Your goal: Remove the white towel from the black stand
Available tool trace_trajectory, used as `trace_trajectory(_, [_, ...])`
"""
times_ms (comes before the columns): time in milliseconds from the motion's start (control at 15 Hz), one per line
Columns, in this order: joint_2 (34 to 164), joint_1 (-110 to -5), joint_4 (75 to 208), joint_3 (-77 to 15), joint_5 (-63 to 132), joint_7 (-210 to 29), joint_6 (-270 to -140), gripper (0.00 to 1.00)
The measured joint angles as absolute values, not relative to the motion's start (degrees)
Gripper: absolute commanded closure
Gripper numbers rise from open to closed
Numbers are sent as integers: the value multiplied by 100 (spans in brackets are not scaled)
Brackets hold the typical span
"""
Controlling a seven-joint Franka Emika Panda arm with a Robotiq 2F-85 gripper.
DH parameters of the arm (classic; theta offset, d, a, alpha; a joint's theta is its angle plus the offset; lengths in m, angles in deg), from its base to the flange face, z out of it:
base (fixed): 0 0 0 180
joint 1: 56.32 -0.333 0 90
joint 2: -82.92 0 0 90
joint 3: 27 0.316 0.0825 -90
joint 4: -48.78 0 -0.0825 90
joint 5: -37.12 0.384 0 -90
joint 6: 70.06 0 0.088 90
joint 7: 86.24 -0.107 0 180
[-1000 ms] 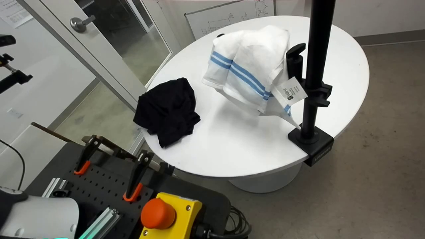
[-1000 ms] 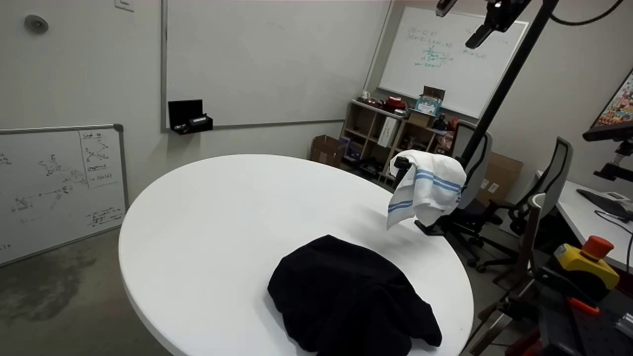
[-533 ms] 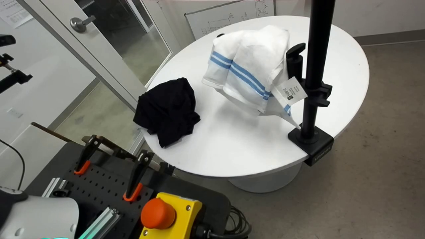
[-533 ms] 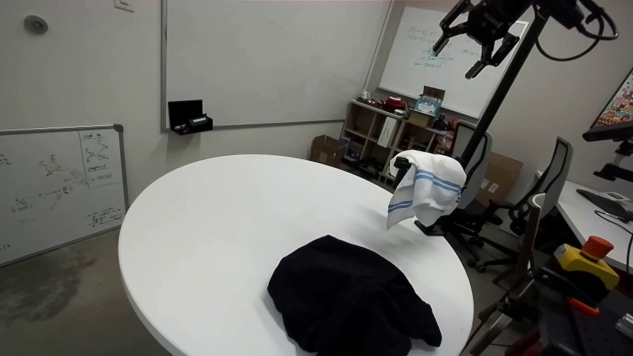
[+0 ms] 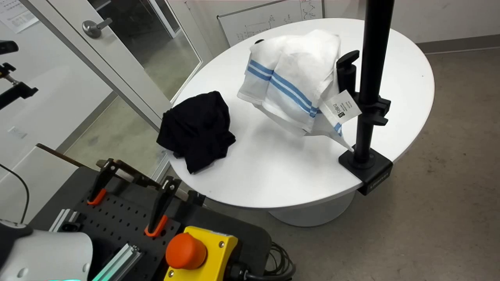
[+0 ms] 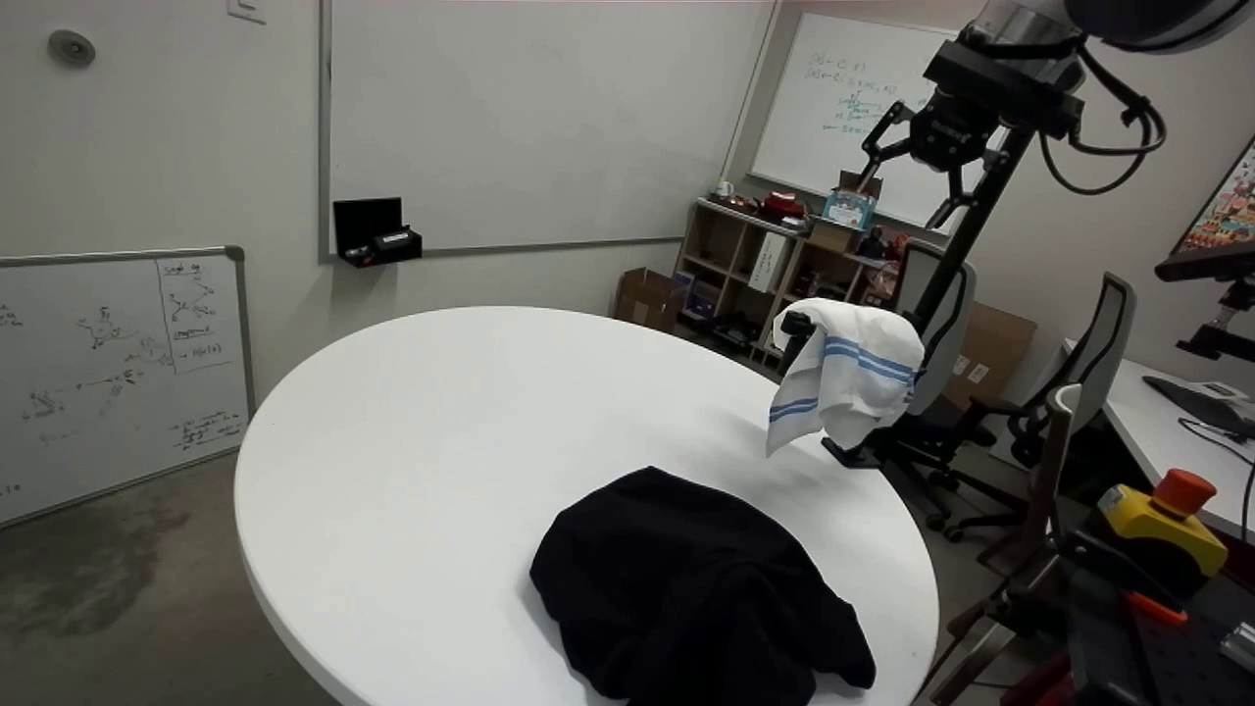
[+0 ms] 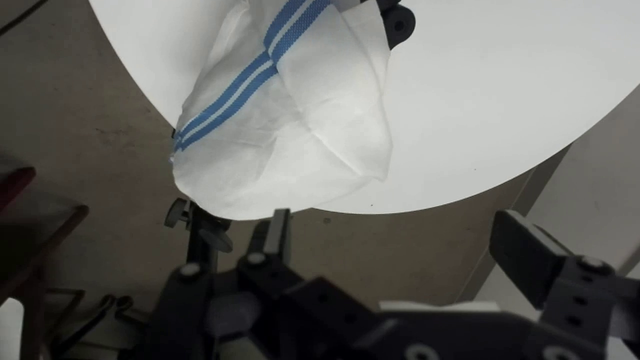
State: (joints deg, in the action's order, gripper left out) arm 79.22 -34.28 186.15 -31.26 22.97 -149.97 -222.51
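Wrist view | hand spread, apart from white towel | both exterior views: towel draped over black stand

white towel draped on black stand; black cloth crumpled on white table

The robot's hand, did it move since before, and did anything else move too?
The hand moved down in an exterior view, closer to the blue-striped white towel, open and holding nothing. The towel, black stand and black cloth stayed put.
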Motion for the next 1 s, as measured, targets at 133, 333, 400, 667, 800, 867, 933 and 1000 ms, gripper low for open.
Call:
trace_trajectory(133, [8128,-3500,18607,-3255,2173,-15354,-22471,0])
trace_trajectory(333, [8444,-3651,18588,-3476,1881,-15930,-22852,0])
trace_trajectory(400, [8550,-3719,18572,-3562,1785,-16117,-22950,0])
trace_trajectory(667, [9012,-4038,18422,-3929,1663,-16656,-23019,0])
trace_trajectory(800, [9258,-4186,18362,-4094,1698,-16797,-23011,0])
trace_trajectory(867, [9374,-4255,18338,-4171,1719,-16841,-23011,0])
trace_trajectory(933, [9483,-4321,18313,-4245,1739,-16860,-23011,0])
trace_trajectory(1000, [9582,-4391,18290,-4320,1751,-16869,-23011,0])
